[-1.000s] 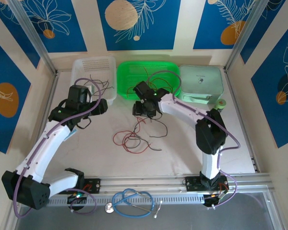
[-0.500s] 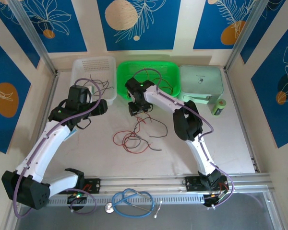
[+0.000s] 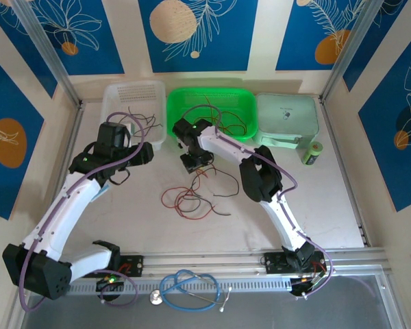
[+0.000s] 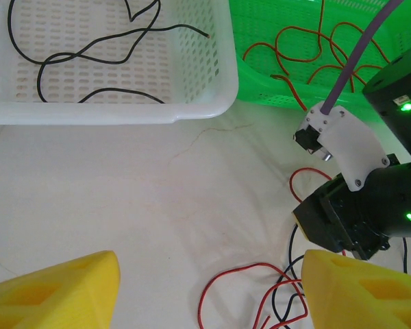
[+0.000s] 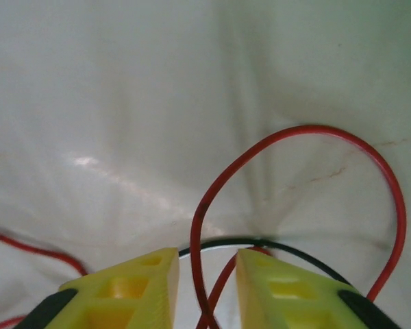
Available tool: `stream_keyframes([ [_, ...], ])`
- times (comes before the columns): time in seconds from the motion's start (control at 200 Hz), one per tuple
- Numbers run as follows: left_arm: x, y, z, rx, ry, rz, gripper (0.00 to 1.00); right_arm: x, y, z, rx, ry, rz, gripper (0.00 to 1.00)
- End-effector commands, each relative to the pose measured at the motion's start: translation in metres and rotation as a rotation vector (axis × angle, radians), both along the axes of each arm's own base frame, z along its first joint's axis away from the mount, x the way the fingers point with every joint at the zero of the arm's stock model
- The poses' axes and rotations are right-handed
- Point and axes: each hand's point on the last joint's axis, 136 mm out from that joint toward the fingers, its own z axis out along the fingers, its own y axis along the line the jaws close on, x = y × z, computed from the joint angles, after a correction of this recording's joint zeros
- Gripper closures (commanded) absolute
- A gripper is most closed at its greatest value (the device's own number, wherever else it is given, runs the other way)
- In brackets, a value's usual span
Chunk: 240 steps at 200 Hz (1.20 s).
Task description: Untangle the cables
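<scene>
A tangle of red and black cables (image 3: 192,199) lies on the white table between the arms. My right gripper (image 3: 195,162) points down at the tangle's far end. In the right wrist view its yellow jaws (image 5: 207,274) stand a narrow gap apart, with a red cable (image 5: 294,133) looping up between them and a black cable (image 5: 260,241) crossing just beyond the tips. Neither pad presses the red cable. My left gripper (image 4: 209,295) hangs wide open over bare table, with nothing between its fingers. Black cables (image 4: 89,55) lie in the white basket and red ones (image 4: 308,55) in the green basket.
At the back stand a white basket (image 3: 133,92), a green basket (image 3: 212,103) and a pale green lidded box (image 3: 288,116), with a small green roll (image 3: 315,151) to its right. A blue stethoscope (image 3: 188,288) lies on the rail by the arm bases.
My right arm has swung left and come down onto the tangle's far end, and its jaws have narrowed around the red cable. The left arm has not moved.
</scene>
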Motion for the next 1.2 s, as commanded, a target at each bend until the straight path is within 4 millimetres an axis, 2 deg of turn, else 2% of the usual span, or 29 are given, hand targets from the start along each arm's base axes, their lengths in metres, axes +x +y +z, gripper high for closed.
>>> stream_keyframes([
  [0.0,0.000,0.000,0.002,-0.005,0.004,0.009,0.30,0.010,-0.002,0.006,0.002,-0.020,-0.037,0.74],
  [0.425,-0.003,0.002,0.003,-0.003,0.000,0.012,0.30,0.016,0.007,0.015,0.098,0.016,-0.133,0.70],
  [0.81,-0.004,0.002,0.004,-0.006,-0.003,0.013,0.30,0.011,0.003,0.000,0.078,0.065,-0.136,0.71],
  [0.985,-0.004,0.001,0.003,-0.010,0.000,0.010,0.30,0.010,0.003,-0.001,0.079,0.070,-0.133,0.71],
  [1.08,-0.004,0.001,0.004,-0.012,-0.001,0.010,0.30,0.011,0.004,0.000,0.081,0.064,-0.134,0.73],
  [1.196,-0.003,0.001,0.003,-0.011,0.000,0.010,0.30,0.012,0.006,0.000,0.088,0.065,-0.133,0.81],
])
